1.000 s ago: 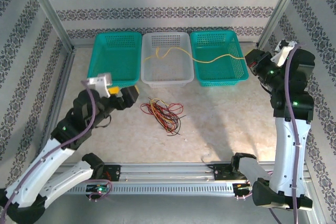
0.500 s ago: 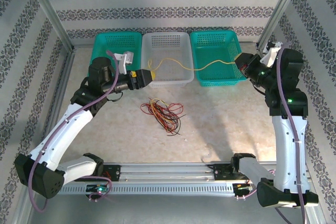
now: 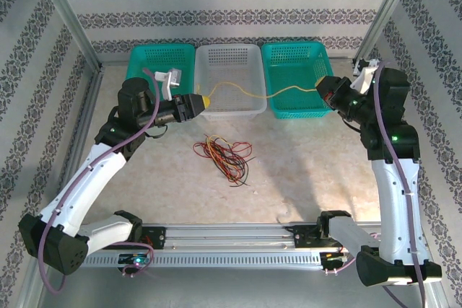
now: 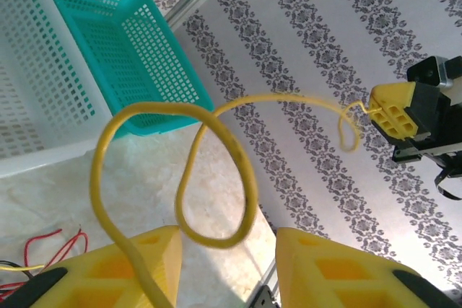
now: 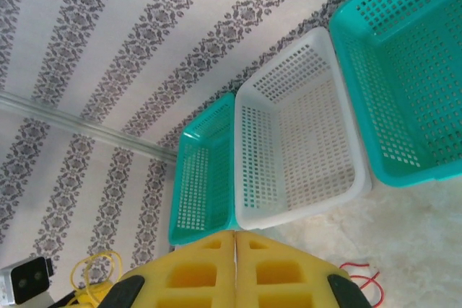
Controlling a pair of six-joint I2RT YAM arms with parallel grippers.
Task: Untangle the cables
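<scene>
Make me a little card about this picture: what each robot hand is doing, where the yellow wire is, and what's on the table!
left gripper: jaws apart, a loop of the yellow cable between them
right gripper: shut on the yellow cable's other end
yellow cable: stretched between both grippers, crossing the white basket and right teal basket
tangled cables: red, black and yellow pile on the table
left teal basket: beside the white basket
</scene>
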